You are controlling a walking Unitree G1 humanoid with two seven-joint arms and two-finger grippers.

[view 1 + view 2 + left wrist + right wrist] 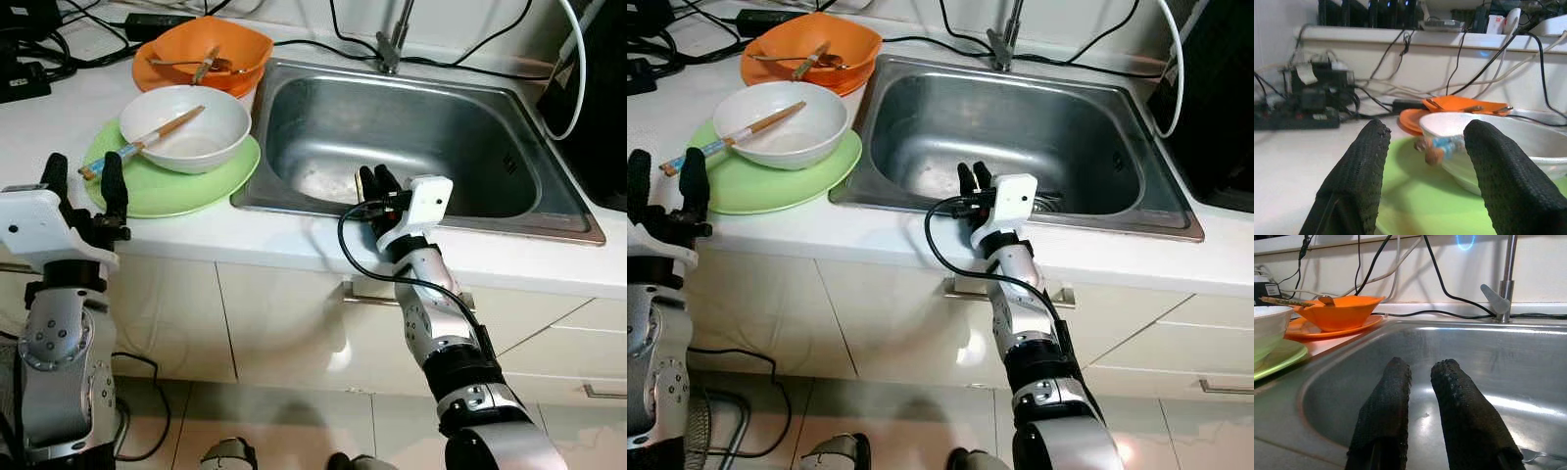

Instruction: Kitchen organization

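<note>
Looking like barely anything's sorted yet tbh. Nearest, at the lower left of the frame, the left gripper point(85, 182) is hovering with fingers spread wide and holding nothing, just short of the green plate point(211, 182). At centre the right gripper point(377, 184) is poking over the sink point(490, 211) rim, fingers nearly pressed together, empty. Further back, the white bowl point(220, 122) with chopsticks point(147, 143) is sitting on that plate, and the orange bowl point(245, 44) on its orange plate point(147, 76) is waiting in the upper left. I'm guessing all dishes are still needing to go in the sink
</note>
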